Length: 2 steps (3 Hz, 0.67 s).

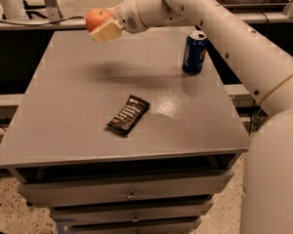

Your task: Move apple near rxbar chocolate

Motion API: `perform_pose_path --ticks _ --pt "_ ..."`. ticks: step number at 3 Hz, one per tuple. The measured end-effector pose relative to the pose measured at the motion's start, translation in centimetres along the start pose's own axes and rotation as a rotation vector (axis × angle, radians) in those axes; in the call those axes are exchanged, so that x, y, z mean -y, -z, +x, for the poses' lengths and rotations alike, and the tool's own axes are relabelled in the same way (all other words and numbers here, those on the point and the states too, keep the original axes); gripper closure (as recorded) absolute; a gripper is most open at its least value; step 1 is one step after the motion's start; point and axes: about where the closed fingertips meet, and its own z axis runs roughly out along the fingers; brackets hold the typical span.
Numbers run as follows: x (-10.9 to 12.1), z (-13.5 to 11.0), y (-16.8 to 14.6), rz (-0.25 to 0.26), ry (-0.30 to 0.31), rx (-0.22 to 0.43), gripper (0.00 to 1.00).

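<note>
The cream-coloured fingers [108, 32] are clamped around the apple [97, 17]. One broad pad shows below and in front of the fruit, and the red-orange top of the apple rises above it. The gripper [101, 24] hangs in the air over the far left part of the tabletop [63, 106], clear of the surface, and a soft shadow [112, 72] lies on the grey top beneath it.

From the gripper, the white arm [224, 28] runs right across the back of the tabletop and then down the right side of the view, where its thick lower segment fills the corner.

The rxbar chocolate [129, 114] lies flat near the middle of the tabletop, toward the front. Its black wrapper is turned diagonally. It is well apart from the apple. A blue soda can [195, 52] stands upright near the far right edge, just under the arm. Below the tabletop, grey drawers [132, 195] with small knobs are stacked.
</note>
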Motion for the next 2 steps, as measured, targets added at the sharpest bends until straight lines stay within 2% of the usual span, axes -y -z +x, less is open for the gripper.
perform_pose_path --ticks 1,2 --pt "-3.24 2.56 -1.38 -0.063 -0.024 -0.037 1.0" --pt "-3.25 2.64 -1.53 -0.064 -0.023 -0.039 1.0"
